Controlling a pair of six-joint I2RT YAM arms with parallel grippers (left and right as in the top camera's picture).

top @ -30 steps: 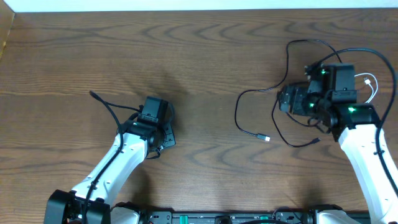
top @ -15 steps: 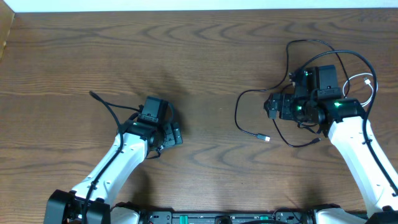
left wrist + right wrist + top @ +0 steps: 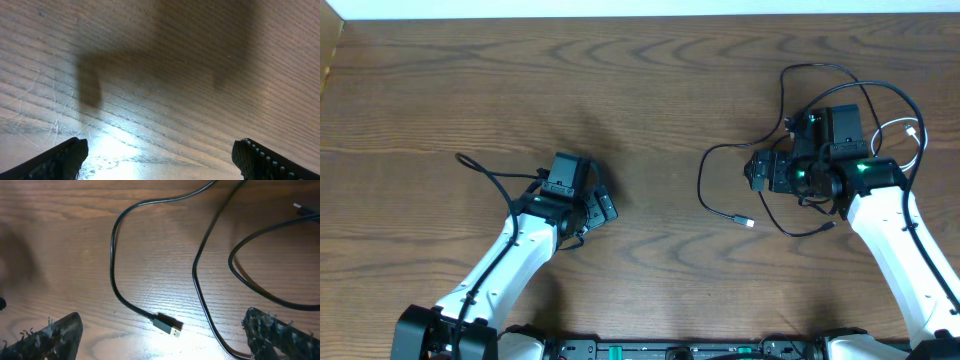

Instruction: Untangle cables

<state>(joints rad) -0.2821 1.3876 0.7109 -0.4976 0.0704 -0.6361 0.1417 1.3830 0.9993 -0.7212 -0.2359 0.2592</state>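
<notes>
**A:** Can you read any writing?

**B:** The arm housings are too small in the overhead view to read. I can make out the green lights (image 3: 865, 168) glowing on the right arm's wrist.

**A:** Where are the cables?

**B:** The cables (image 3: 783, 95) lie on the three o'clock side of the table (image 3: 640, 80), in loose overlapping loops around and under the right wrist. One black cable (image 3: 700, 182) bows out toward the centre and ends in a silver-tipped plug (image 3: 747, 222), at about six o'clock from the right gripper (image 3: 760, 172). The white cable (image 3: 912, 135) sits toward the three o'clock edge, just beside the arm.

**A:** Is the right gripper holding anything?

**B:** No. In the wrist view the right gripper (image 3: 165, 337) has its fingers spread wide. The plug (image 3: 167, 324) lies flat on the wood between them and touches neither finger. A second black loop (image 3: 197, 280) runs past at its one o'clock.

**A:** And the left?

**B:** The left gripper (image 3: 603, 210) is near the centre, toward seven o'clock and well apart from the cables. In its wrist view the left gripper (image 3: 160, 160) has its fingers wide apart over bare wood, with only a shadow (image 3: 90, 85) there. A thin black cord (image 3: 492, 176) curls out at that arm's ten o'clock. I cannot tell whether it is the arm's own wiring.
</notes>
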